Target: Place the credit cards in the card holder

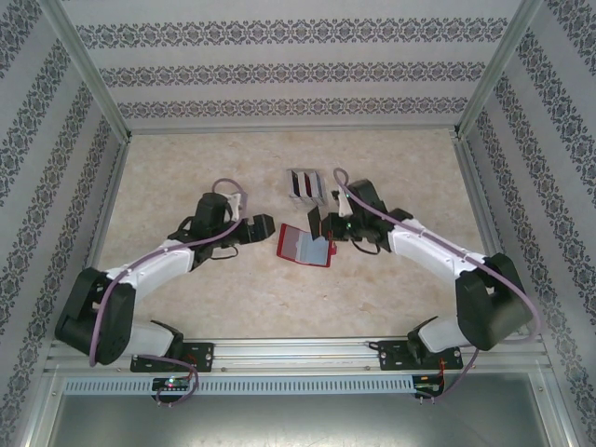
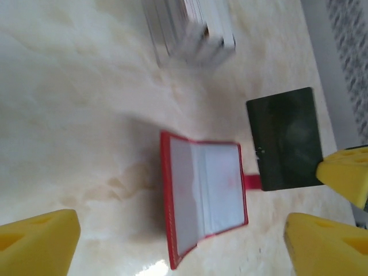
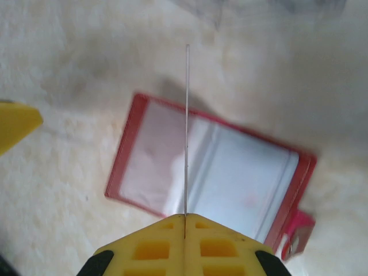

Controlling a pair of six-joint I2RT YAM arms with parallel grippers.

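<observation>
One red wallet (image 1: 304, 245) lies open and flat on the table (image 1: 186, 168) between the two arms, its long axis running left to right, grey pockets up, snap tab pointing toward the right arm. The right gripper (image 3: 185, 219) is pinched tight on one dark card (image 2: 284, 138) – held upright on its edge, just beside the tab end. The left gripper (image 1: 259, 230) hangs wide apart, holding nothing. One grey stand (image 2: 190, 34) sits beyond the wallet – the other cards (image 1: 305, 184) in it are too blurred to count
</observation>
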